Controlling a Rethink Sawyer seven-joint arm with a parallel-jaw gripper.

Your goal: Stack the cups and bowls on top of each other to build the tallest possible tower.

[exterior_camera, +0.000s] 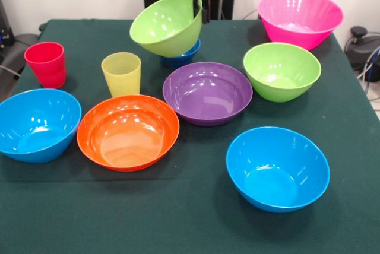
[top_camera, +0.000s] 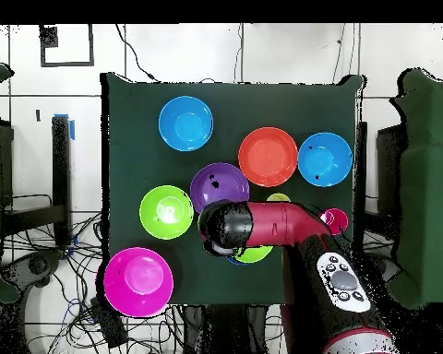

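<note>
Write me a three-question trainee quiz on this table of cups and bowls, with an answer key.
1. True or false: the gripper holds a lime green bowl tilted above the small dark blue bowl.
2. Multiple choice: which bowl lies directly right of the orange bowl in the front view? A) big pink bowl B) purple bowl C) red cup
3. Fill in: the yellow cup stands upright between the red cup and the ______ bowl.

Key: 1 true; 2 B, the purple bowl; 3 purple.
</note>
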